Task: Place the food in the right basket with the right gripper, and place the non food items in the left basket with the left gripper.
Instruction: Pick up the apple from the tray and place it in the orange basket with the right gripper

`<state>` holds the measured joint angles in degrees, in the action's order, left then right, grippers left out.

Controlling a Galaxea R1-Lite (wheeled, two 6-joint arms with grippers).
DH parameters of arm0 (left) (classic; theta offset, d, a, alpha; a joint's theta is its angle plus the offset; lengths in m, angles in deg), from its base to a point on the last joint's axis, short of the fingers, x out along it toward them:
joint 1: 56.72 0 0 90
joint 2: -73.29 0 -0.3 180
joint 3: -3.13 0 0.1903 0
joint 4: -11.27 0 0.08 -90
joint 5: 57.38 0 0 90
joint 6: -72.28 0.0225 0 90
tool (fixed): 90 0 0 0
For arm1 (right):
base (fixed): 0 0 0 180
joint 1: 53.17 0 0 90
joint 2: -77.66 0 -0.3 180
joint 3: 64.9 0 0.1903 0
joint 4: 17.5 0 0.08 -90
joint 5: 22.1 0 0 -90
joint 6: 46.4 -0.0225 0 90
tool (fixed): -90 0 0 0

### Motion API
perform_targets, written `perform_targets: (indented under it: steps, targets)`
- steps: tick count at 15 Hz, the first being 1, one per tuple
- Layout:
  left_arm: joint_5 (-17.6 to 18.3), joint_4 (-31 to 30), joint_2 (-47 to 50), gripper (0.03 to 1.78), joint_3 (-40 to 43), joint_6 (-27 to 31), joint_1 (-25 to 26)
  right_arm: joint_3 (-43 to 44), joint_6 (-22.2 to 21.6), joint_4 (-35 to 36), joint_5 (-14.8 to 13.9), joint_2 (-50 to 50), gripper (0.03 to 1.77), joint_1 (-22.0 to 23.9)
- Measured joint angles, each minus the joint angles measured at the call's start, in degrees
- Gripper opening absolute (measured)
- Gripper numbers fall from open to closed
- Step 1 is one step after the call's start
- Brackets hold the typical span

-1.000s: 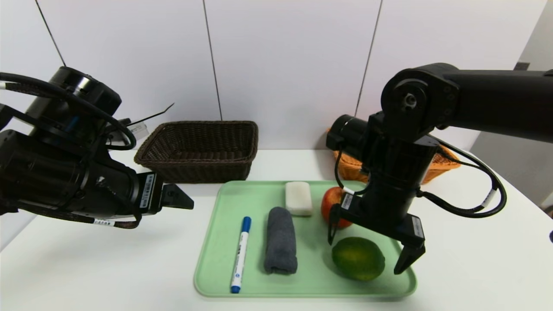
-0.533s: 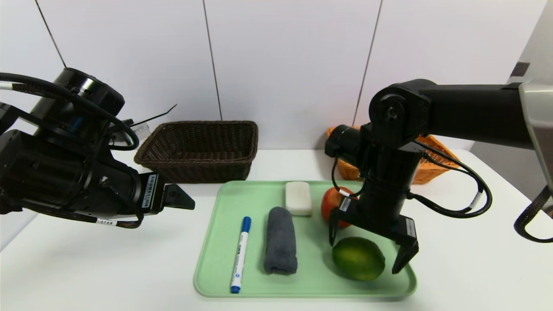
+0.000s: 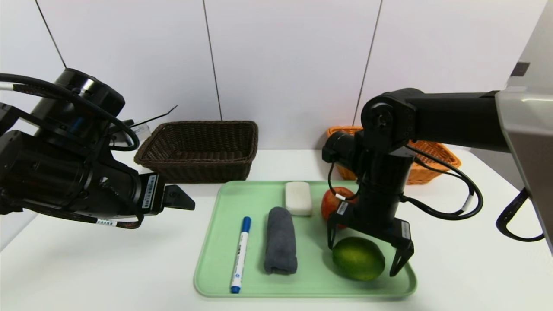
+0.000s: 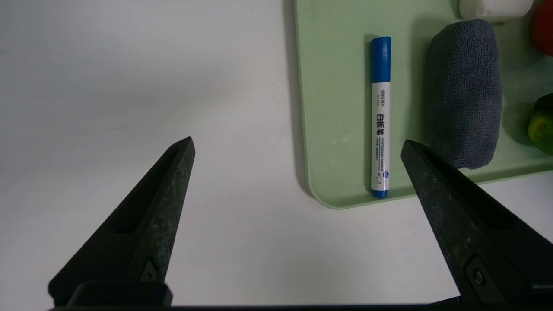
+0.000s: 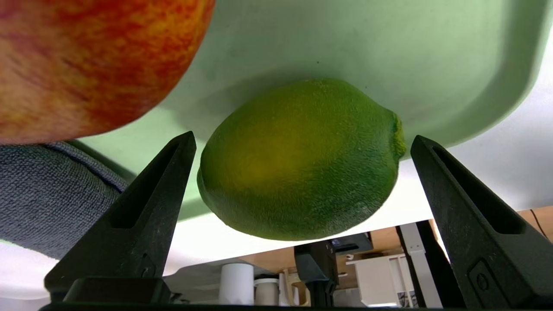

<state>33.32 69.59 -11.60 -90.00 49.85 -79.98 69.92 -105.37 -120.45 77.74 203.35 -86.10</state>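
Right wrist view: the green fruit (image 5: 300, 160), dimpled, oval and yellow-patched, is framed between the wide-spread fingers of the right pincer (image 5: 302, 140), ungripped; the room beyond the tabletop (image 3: 116, 268) is also shown, unseen from the head. By the head camera, the fruit is seen on the green tray (image 3: 311, 283), beside the apple (image 3: 335, 203). The left pincer (image 4: 298, 144), wide open and holding nothing, is held left of the tray.

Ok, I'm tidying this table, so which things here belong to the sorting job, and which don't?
Job:
- green citrus fruit
- red apple
- marker
- rolled towel
- white bar
- dark brown basket
- orange basket

Not sorted:
- green tray, only holding the items
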Motion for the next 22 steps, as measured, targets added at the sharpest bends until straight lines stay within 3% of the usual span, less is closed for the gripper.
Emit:
perform_targets:
  steps: [13,18,20,21,22]
  targets:
    - [-0.09,-0.06,-0.52,1.69,-0.11,0.09,0.06,0.09,0.57,0.26,-0.13,1.35,1.71,0.33]
    - [-0.16,-0.59,-1.05,1.69,-0.24,0.16,0.05,0.09,0.9,0.67,0.0,1.22,1.0,0.24]
    - [-0.2,-0.78,-1.23,1.69,-0.29,0.17,0.05,0.09,1.35,0.63,0.35,1.11,0.81,0.24]
    - [-0.18,-0.87,-1.34,1.69,-0.29,0.16,0.05,0.09,1.97,0.43,1.45,1.0,0.61,0.27]
    - [-0.18,-1.07,-1.44,1.69,-0.29,0.16,0.06,0.09,2.17,0.37,2.12,0.94,0.09,0.29]
